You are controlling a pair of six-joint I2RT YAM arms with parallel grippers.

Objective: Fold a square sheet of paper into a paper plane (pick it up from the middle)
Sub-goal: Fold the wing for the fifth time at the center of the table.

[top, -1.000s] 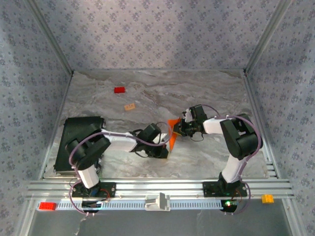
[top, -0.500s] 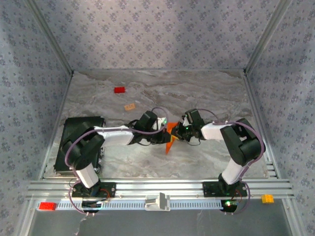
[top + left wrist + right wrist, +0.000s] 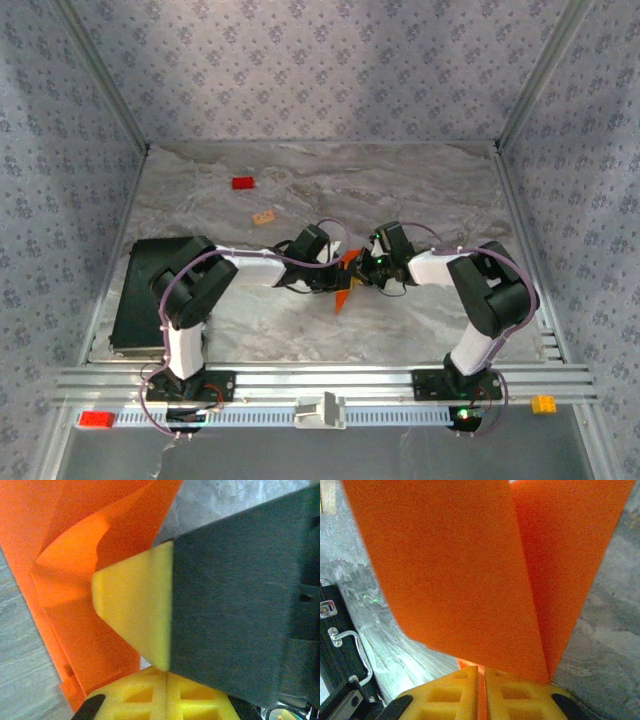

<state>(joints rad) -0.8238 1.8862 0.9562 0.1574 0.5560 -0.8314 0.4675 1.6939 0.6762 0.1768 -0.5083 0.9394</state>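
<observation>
The square sheet of paper (image 3: 342,293) is bright orange and folded, and it hangs mid-table between the two arms. My right gripper (image 3: 360,268) is shut on it. In the right wrist view the paper (image 3: 470,570) fans out from the yellow pads, with an orange strip pinched at the right gripper (image 3: 481,672). My left gripper (image 3: 333,272) sits right beside the sheet. In the left wrist view the left gripper (image 3: 167,672) is shut with nothing between its pads. A yellow-tipped dark finger (image 3: 225,605) of the other gripper presses against the creased paper (image 3: 75,580).
A small red block (image 3: 242,183) and a small tan block (image 3: 264,217) lie far left on the marble top. A black case (image 3: 140,275) sits at the left edge, its latch side (image 3: 335,645) also in the right wrist view. Metal rails run along the front.
The left gripper has swung away from the near side and closed in on the paper. The right gripper shifted slightly left with the sheet, whose lower tip now hangs narrower.
</observation>
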